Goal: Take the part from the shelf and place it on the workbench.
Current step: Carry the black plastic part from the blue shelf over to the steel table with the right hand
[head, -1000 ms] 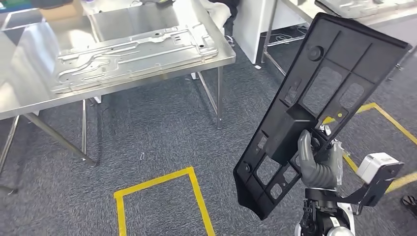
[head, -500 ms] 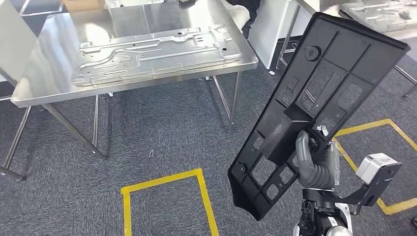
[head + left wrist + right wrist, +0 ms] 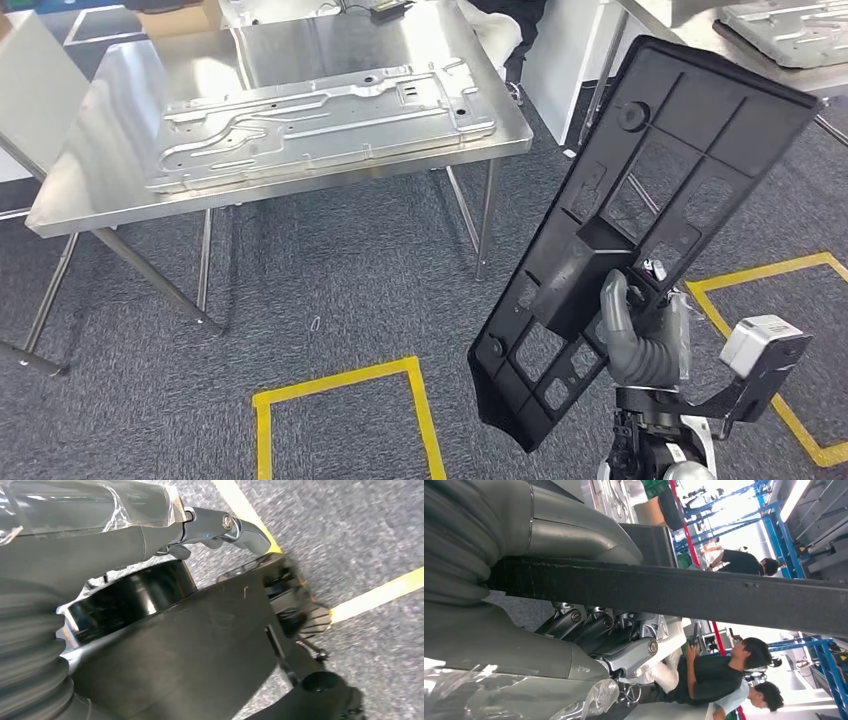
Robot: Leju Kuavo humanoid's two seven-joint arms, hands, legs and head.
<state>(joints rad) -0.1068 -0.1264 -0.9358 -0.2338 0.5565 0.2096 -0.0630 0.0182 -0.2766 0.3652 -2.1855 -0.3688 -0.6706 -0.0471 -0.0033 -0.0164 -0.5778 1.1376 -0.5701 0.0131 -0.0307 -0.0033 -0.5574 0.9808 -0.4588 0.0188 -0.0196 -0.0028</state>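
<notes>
Black part [image 3: 650, 230], grey hand [image 3: 640, 335], silver workbench [image 3: 300, 190], dk grey carpet [image 3: 330, 290] w/ yellow tape lines [image 3: 340, 385].

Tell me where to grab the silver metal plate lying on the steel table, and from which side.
Grip the metal plate along its long near edge, coming from the table's open front side. It lies flat and wide, so fingers must hook over a rim; the near edge sits closest to the table edge. The right hand already holds the black panel, so this falls to the other hand.

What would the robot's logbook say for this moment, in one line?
phase: carrying | right robot hand: holds black panel, tilted | steel workbench: ahead, metal sheet on it | placed: not yet
</notes>
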